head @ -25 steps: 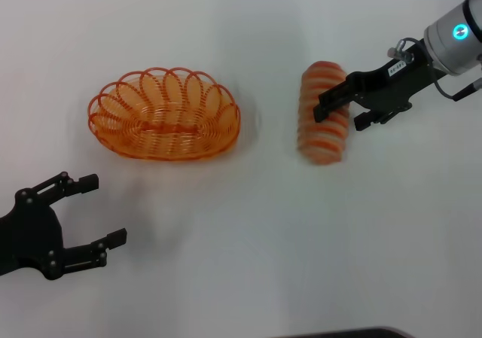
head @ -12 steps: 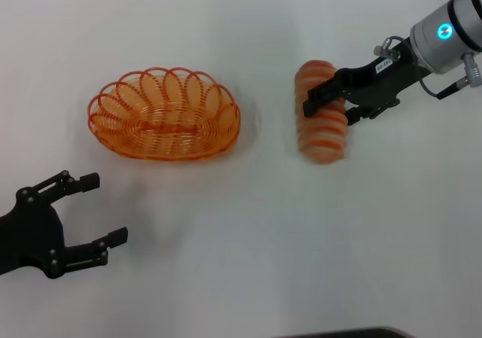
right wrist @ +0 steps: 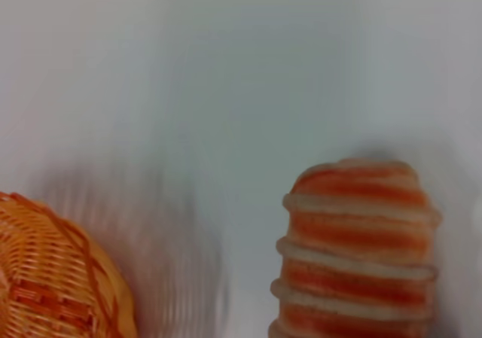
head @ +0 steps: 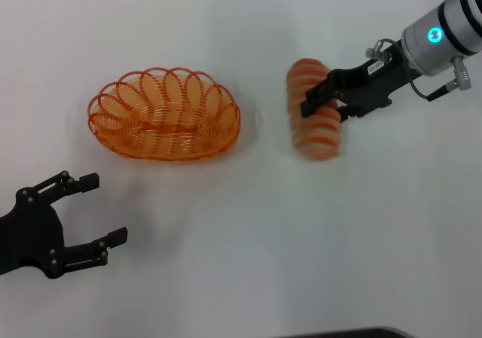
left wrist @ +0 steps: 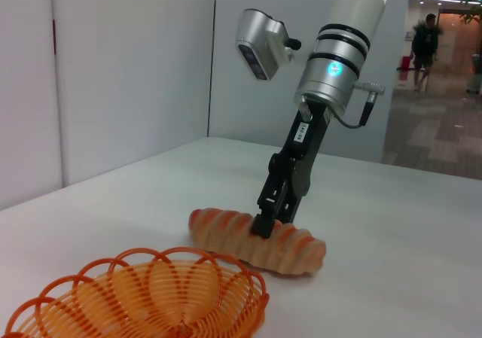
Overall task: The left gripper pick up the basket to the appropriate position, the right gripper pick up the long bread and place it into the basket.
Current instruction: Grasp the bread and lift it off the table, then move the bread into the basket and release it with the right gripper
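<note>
Your right gripper (head: 322,105) is reaching in from the right side on its silver wrist (head: 440,31), and a blue light is glowing there. Its two black fingers are just starting to close around the bread. Your left gripper (head: 96,210) is waiting low on the left, fingers spread wide apart.

One basket (head: 164,115), one long bread (head: 312,111), two grippers: left gripper (head: 94,210), right gripper (head: 325,101).
</note>
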{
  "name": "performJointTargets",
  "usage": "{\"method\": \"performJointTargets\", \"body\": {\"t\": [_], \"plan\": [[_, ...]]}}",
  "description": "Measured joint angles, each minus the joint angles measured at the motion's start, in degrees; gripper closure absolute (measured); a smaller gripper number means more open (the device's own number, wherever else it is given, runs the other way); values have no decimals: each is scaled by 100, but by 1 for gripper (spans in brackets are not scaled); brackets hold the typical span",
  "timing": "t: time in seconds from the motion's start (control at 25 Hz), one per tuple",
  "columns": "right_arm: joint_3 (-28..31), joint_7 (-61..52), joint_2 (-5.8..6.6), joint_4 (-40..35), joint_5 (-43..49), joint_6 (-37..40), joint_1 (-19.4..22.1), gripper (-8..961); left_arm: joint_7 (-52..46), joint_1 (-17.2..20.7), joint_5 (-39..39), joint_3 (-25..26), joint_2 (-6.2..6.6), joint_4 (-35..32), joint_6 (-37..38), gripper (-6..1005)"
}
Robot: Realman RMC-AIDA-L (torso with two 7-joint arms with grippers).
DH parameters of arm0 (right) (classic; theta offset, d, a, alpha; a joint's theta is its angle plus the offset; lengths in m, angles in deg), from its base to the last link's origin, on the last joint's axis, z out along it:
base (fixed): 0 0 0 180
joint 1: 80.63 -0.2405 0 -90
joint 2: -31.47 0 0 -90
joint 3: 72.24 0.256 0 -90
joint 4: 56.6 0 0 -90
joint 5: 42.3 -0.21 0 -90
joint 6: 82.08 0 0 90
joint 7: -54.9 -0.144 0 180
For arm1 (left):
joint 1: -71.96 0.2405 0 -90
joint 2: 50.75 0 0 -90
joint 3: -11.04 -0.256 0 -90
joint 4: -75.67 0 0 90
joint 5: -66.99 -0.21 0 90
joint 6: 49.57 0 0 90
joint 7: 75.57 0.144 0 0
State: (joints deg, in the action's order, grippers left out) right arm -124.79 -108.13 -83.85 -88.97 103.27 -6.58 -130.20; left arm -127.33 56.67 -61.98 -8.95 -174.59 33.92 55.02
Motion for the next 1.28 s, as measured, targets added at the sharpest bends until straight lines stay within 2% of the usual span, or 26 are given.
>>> {"method": "performJointTargets", "body": {"t": [0.04,0.4,0.52,0.64,0.76,1.0,1.12,1.28], "plan": [[2,11,-14,-42,-7,-8,0,235,0,2,0,0,0,0,-3,99],[50,218,-87,-433,-14,-146,88,338,-28,35,34,30,0,37,-94,99],[63,589,-135,-784,-67,-182,170,368,-37,28,42,70,1,57,-127,99],[68,1502,-280,-1362,-333,-230,322,390,-41,-2,46,104,18,140,-185,99],[66,2492,-381,-1635,-897,-263,412,415,-81,-17,48,120,25,187,-242,99],[-153,4657,-415,-1623,-2551,4,489,476,-141,-52,51,243,27,401,-425,99],[-506,5330,-417,-1615,-2883,146,483,506,-193,-57,57,389,28,454,-457,99],[-976,5530,-433,-1615,-2956,188,407,539,-197,-30,58,480,27,516,-500,99]]}}
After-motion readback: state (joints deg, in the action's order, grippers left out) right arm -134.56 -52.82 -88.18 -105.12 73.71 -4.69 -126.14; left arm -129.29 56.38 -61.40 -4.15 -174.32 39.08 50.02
